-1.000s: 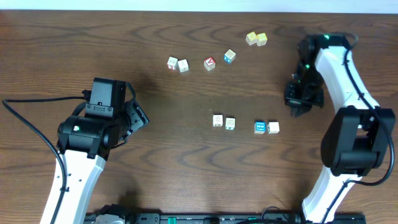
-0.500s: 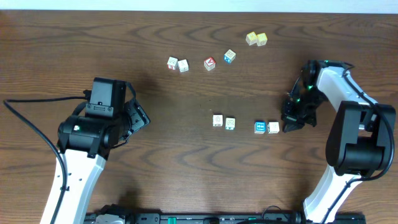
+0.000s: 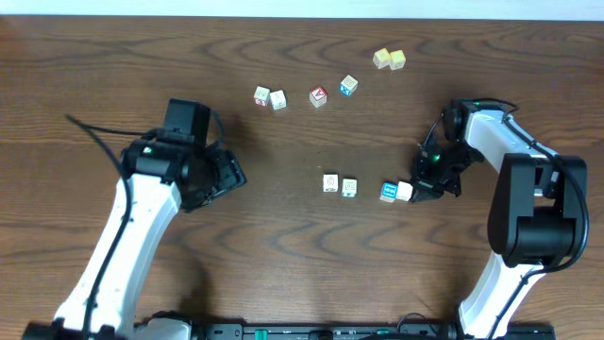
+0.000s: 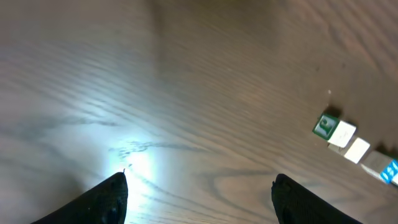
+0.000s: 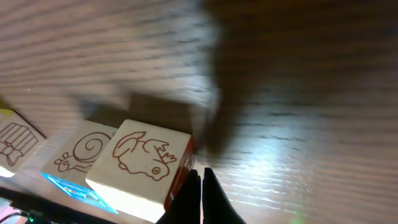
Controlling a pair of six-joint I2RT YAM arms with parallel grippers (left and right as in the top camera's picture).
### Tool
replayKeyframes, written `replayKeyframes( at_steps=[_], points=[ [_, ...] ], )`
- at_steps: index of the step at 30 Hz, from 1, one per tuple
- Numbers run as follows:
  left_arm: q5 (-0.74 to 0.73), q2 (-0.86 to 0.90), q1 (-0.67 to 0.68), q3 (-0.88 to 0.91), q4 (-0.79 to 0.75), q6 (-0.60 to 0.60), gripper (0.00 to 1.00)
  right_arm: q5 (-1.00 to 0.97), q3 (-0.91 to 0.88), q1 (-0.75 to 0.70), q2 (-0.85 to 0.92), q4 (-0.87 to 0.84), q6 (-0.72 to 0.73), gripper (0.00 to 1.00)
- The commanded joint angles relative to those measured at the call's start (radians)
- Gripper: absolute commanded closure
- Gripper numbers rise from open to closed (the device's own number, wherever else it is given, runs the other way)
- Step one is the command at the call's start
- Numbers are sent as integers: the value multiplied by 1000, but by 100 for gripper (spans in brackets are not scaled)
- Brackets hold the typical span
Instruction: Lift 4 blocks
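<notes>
The left claw [image 3: 231, 176] hangs over the bare table [image 3: 113, 76], its fingers [image 4: 109, 199] spread wide with nothing between them. The four blocks lie in a row well to its right, all resting on the wood. In its wrist view they sit far ahead, at the right edge.

Nearest this claw is the first block [image 3: 330, 183], cream-topped, with the second block [image 3: 350, 187] just beside it. After a gap come the blue block [image 3: 391, 192] and the end block [image 3: 405, 191], which touch each other.

The right claw [image 3: 418, 189] is low at the table, at the end block's outer side. Its fingers [image 5: 198, 199] are pressed together and pinch nothing. In its wrist view the end block [image 5: 146, 165] sits just left of the tips, which seem to touch its edge. That block shows a drawn animal on its cream face and a red face toward the tips. The blue block [image 5: 78, 158] lies beyond it, showing a snail drawing. A third block is partly visible at the left edge.

Well beyond both claws, toward the far edge, sit a white pair [image 3: 269, 97], a red cube [image 3: 318, 96], a pale-blue cube [image 3: 348, 86] and a yellow pair [image 3: 389, 59].
</notes>
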State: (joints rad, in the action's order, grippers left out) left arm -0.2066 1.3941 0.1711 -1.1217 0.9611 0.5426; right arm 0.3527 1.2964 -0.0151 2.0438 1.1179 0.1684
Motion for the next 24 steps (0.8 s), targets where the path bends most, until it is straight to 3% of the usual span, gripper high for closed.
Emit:
replayKeyframes(
  at_steps=[1, 6, 18, 24],
  points=[
    [-130, 97, -1, 11, -37, -105, 27, 27, -2, 40, -9, -19, 11, 98],
    [-283, 230, -1, 11, -95, -196, 36, 30, -2, 83, -9, -51, 22, 97],
    [-467, 402, 34, 11, -158, -351, 39, 32, -2, 142, -9, -92, 48, 96],
    [-445, 406, 117, 11, -273, -300, 65, 32, -2, 148, -9, -105, 48, 96]
  ],
)
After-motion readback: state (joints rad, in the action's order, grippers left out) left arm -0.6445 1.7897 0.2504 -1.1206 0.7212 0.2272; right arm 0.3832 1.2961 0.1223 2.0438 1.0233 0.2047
